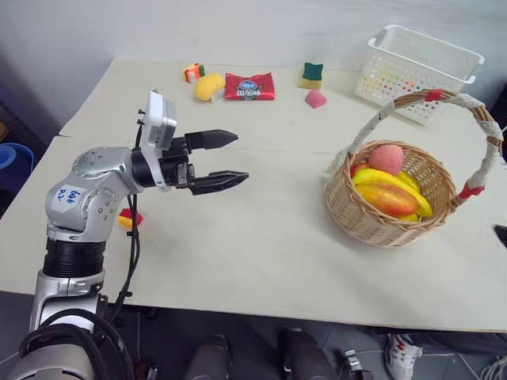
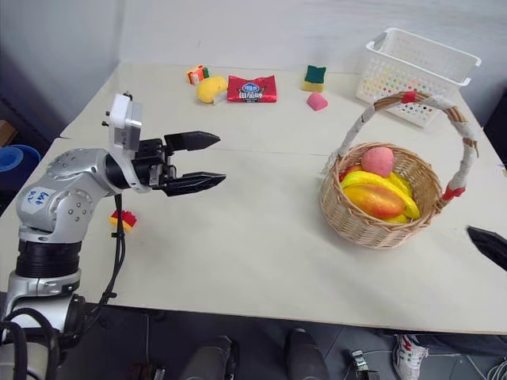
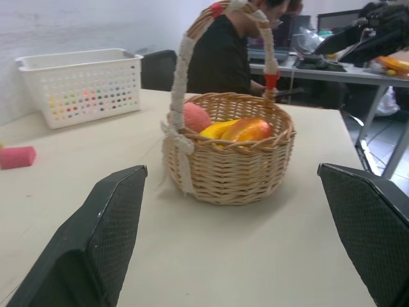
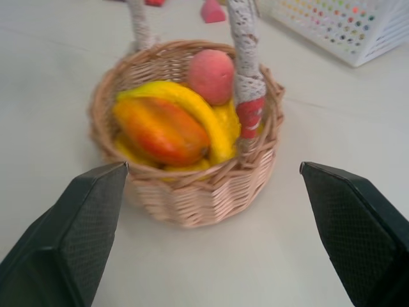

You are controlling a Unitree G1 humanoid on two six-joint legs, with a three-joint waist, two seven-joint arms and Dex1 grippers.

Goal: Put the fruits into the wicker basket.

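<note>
The wicker basket [image 1: 386, 194] already holds the peach [image 1: 386, 158], banana [image 1: 394, 186] and mango [image 1: 387, 199]. One yellow fruit [image 1: 209, 86] lies on the bench well beyond the basket, nearer the left gripper [image 1: 230, 161], fingers spread and empty. Right gripper [image 4: 211, 217] fingers likewise spread, facing the basket.

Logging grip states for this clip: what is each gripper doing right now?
Left gripper: jaws open, holding nothing, above the table.
Right gripper: jaws open, empty, facing the round tan wicker basket.
</note>
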